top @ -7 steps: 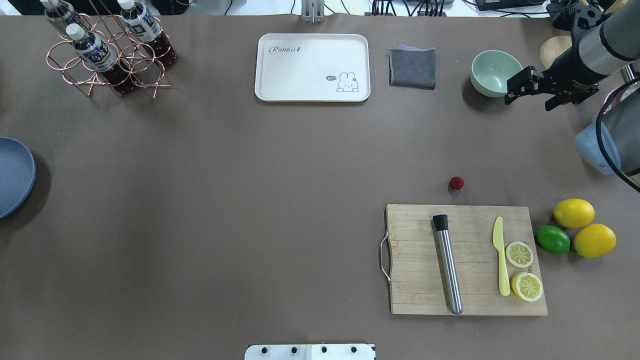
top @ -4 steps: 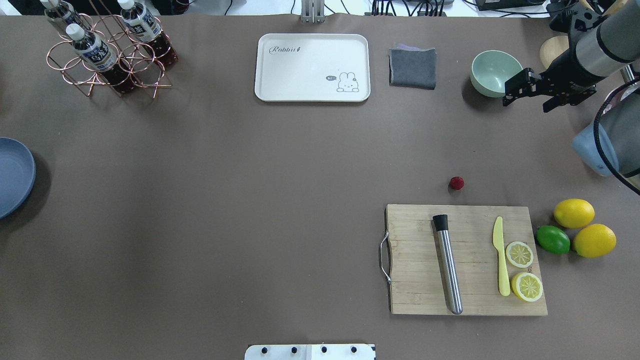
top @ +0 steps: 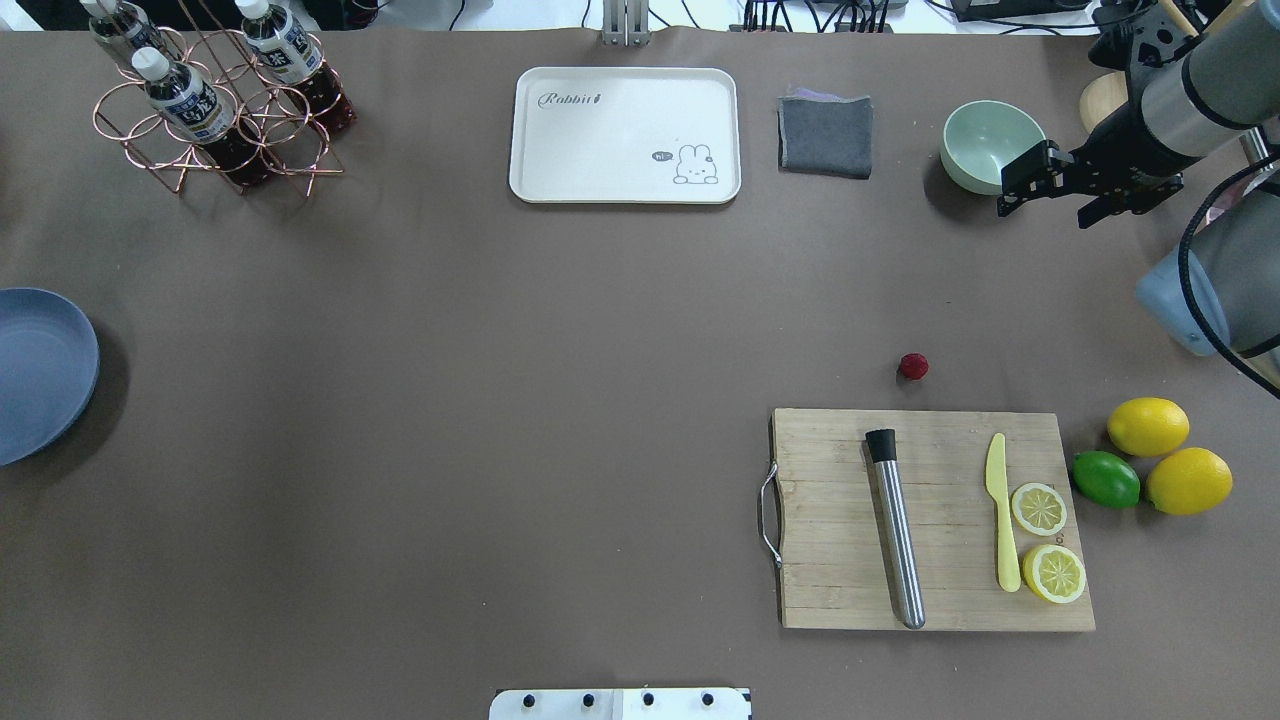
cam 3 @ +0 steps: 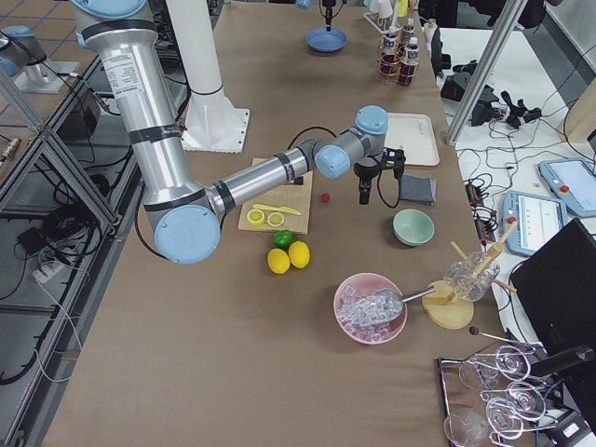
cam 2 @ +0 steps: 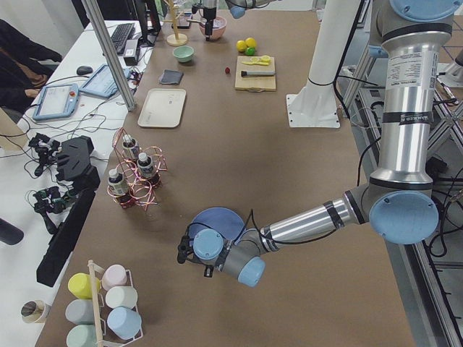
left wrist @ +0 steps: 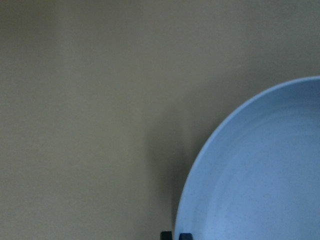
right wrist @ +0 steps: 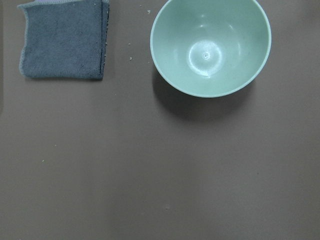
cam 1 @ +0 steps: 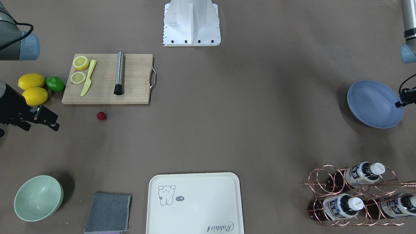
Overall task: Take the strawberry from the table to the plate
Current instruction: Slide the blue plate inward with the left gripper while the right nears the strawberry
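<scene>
The strawberry [top: 913, 367] is a small dark red berry that lies on the table [top: 560, 400], just beyond the cutting board's far edge, which is the near edge in the front view [cam 1: 101, 116]. The blue-grey plate [top: 40, 375] rests at the table's left edge. In the left wrist view its rim [left wrist: 200, 165] runs down between two close fingertips [left wrist: 185, 235]. My left gripper [cam 1: 403, 99] is shut on that rim. My right gripper [top: 1040, 215] hangs open and empty beside the green bowl [top: 985, 145], well beyond the strawberry.
A wooden cutting board [top: 935, 520] holds a metal muddler, a yellow knife and lemon slices. Two lemons and a lime [top: 1105, 478] lie to its right. A cream tray [top: 625, 135], a grey cloth [top: 825, 135] and a copper bottle rack [top: 215, 100] line the far side.
The plate has slid a little rightwards in the overhead view, towards the table's middle. The right gripper has drifted slightly left and nearer. The strawberry has not moved.
</scene>
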`<state>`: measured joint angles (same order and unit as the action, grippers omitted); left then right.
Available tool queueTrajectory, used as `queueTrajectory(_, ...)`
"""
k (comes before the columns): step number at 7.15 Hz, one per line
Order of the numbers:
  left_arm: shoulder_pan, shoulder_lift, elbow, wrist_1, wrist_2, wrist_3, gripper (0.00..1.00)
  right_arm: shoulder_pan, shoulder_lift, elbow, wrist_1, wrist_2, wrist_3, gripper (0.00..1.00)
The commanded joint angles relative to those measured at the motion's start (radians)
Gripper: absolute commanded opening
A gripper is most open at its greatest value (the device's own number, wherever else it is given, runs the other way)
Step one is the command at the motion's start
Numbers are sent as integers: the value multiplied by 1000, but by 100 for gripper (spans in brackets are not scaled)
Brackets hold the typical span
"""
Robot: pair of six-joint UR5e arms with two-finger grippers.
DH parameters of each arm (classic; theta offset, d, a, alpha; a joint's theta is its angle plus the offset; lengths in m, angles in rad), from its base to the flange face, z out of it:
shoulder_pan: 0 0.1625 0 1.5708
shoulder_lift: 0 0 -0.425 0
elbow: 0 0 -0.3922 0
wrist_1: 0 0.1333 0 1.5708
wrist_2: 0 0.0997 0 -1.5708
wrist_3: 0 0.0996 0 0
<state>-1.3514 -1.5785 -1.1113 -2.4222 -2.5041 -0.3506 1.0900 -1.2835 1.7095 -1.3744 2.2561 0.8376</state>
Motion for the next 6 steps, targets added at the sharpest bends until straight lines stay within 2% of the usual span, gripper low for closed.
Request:
queueTrajectory(1,-20,-38,-130,197,-112,-8,0,-7,13,1,0,0,-3,100)
queueTrajectory(2,-25,-63,-184,274,-152,-22,0,-16,24,-4,0,0,0,100)
queueTrajectory(4,-12,-124,-289,282,-165,-279,0,-31,27,-2,0,-16,-2,100)
queueTrajectory(6,101,-127,-428,279,-113,-489,0,-83,26,-10,56,-45,-2,100)
